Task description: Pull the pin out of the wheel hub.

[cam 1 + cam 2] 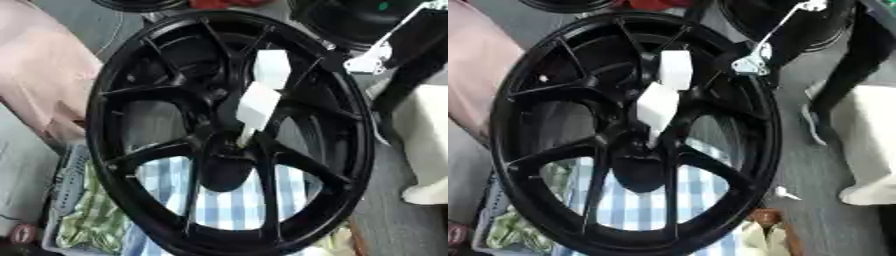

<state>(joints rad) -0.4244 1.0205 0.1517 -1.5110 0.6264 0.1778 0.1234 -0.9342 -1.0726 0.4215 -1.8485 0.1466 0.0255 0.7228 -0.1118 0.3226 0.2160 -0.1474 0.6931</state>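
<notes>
Here, white pin (259, 107) sits in black wheel hub (229, 150) ctr; robot hand visible at top right.

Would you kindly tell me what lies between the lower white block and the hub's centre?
A short pale stem, joining the block to the hub; left eye view.

Black wheel hub with a white pin seated at its centre.

The wheel hub (229, 130) is seen face-on, filling most of the view: a glossy black rim with thin paired spokes running from a dark central boss, tilted slightly so the top leans to the right. The pin (259, 105) is shown as a white piece made of two blocky sections, one above the other, with a narrow lower end set into the boss just above the hub's middle; it slants up and to the right.
</notes>
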